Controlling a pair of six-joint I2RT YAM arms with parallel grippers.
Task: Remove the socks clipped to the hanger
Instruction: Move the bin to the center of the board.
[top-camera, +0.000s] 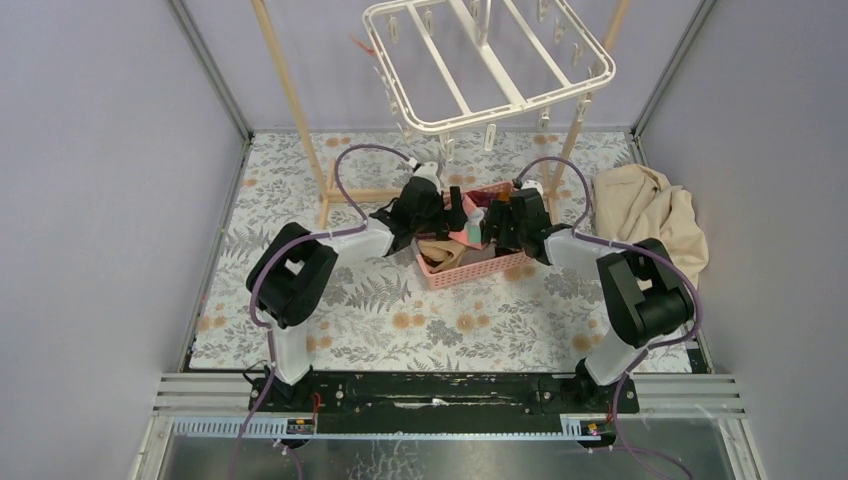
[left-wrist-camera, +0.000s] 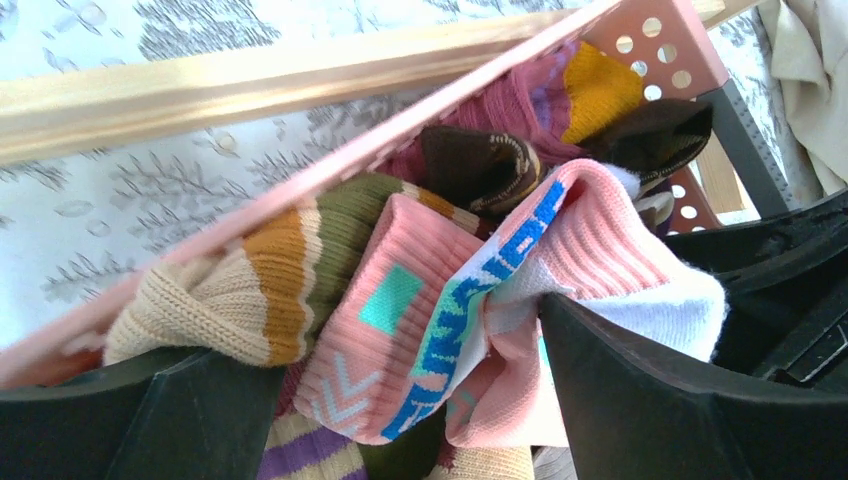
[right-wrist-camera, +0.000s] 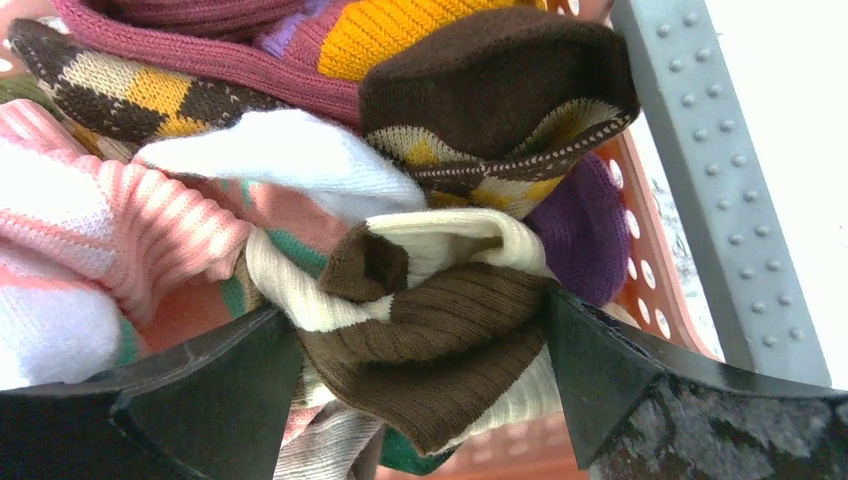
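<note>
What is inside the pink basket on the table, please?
A heap of socks, among them a pink sock, a brown diamond-patterned sock and a purple sock. The basket floor and anything underneath are covered.

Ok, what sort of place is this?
Likely a robot test booth staged for laundry: plain walls enclose a floral-covered table, a white clip hanger hangs between wooden poles, and a pink basket holds socks.

A robot test cell in a lab: plain lilac wall panels (top-camera: 100, 200) in aluminium framing (top-camera: 212, 75) box in a counter (top-camera: 450, 325) with a fern-print cover (a homely touch), and the left arm (top-camera: 295, 280) and right arm (top-camera: 640, 295) are bolted to a black base rail (top-camera: 450, 395) at its near edge.
</note>
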